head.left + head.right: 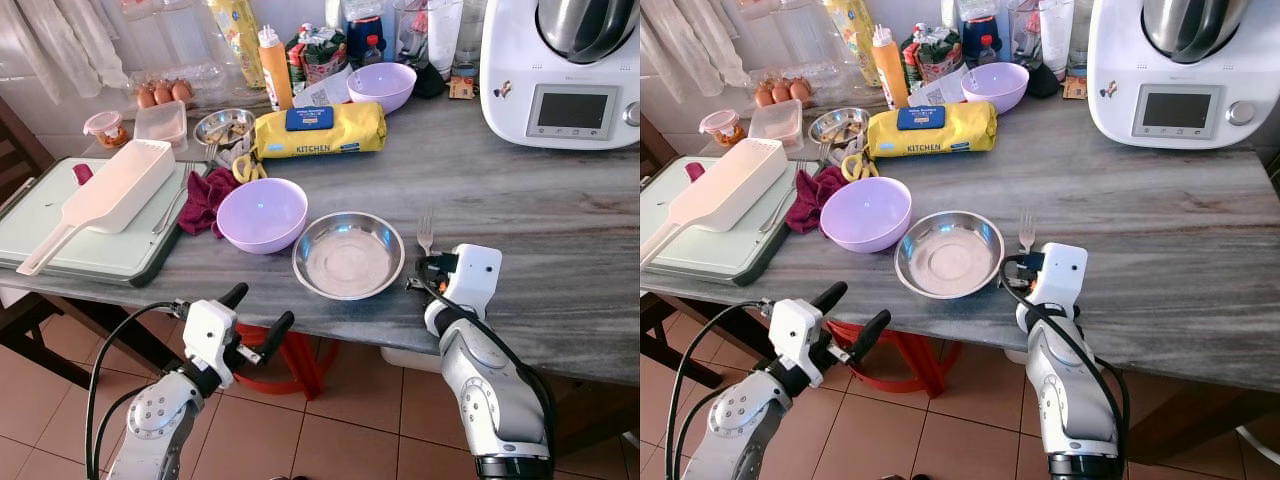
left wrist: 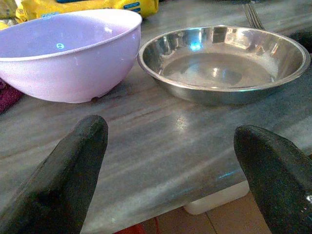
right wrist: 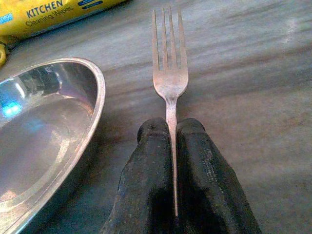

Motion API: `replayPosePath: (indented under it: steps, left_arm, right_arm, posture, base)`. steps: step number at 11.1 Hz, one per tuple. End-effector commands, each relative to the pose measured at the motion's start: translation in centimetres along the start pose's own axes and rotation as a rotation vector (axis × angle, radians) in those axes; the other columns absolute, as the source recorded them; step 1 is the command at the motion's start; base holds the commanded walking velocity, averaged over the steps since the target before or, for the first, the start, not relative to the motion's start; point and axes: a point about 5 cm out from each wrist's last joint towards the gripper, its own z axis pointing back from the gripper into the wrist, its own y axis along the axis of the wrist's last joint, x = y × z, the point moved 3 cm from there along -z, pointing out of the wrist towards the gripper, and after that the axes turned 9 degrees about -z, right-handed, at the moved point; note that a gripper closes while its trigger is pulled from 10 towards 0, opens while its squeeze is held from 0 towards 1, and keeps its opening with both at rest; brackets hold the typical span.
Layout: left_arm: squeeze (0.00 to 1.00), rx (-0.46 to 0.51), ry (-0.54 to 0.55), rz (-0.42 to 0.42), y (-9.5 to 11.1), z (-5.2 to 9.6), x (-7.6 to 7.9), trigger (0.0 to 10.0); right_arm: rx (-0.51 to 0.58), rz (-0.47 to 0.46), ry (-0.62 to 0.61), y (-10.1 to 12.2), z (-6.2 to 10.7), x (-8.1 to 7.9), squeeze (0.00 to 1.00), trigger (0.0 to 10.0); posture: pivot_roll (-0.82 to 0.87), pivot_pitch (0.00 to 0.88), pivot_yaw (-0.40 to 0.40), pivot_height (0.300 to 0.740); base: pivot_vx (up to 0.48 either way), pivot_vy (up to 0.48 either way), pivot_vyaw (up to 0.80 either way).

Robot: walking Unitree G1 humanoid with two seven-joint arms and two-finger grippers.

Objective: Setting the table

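I have the right end effector [image 3: 170, 141] clenched on the thin handle of a silver metal fork [image 3: 168, 78]; the two black rubbery fingers [image 3: 146, 180] are pressed together with the handle between them. The fork lies flat on the grey streaked marble table [image 1: 540, 220], tines pointing away from me, just beside the shallow round steel bowl [image 1: 348, 254] on its right. The right arm reaches up from below the table edge, its white wrist block over the table's near rim. To the bowl's left sits a smooth lilac plastic bowl [image 1: 262, 213], the two rims close together, possibly touching; I can't be sure from here. My left end effector [image 1: 255, 315] is released, fingers spread wide, held off the table's front edge, aimed at the two bowls.
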Motion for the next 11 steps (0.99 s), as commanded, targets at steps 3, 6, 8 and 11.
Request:
replayPosePath:
  steps: [3, 6, 8, 11]
  left_arm:
    - [0.00, -0.015, 0.003, -0.014, -0.6, 0.2, -0.2, 10.0]
    - [0.00, -0.013, -0.004, -0.017, -0.6, 0.0, 0.0, 10.0]
    - [0.00, -0.013, -0.007, -0.022, -0.6, -0.1, 0.1, 10.0]
    - [0.00, -0.010, -0.013, -0.024, -0.4, -0.1, 0.2, 10.0]
  right_arm:
    - [-0.059, -0.012, -0.008, -1.2, 0.0, 0.0, 0.00, 10.0]
    - [-0.106, -0.019, -0.014, -1.8, 0.0, 0.1, 0.00, 10.0]
    - [-0.133, -0.014, -0.022, -1.8, -0.1, 0.2, 0.00, 10.0]
    - [-0.166, -0.005, -0.064, -2.4, 0.0, 0.9, 0.60, 10.0]
  posture:
    - [-0.09, 0.115, 0.140, 0.740]
    - [-0.09, 0.114, 0.141, 0.740]
    - [-0.09, 0.111, 0.141, 0.740]
    - [-0.09, 0.111, 0.140, 0.740]
  base:
    - [0.000, 0.000, 0.00]
    - [0.000, 0.000, 0.00]
    - [0.000, 0.000, 0.00]
    - [0.000, 0.000, 0.00]
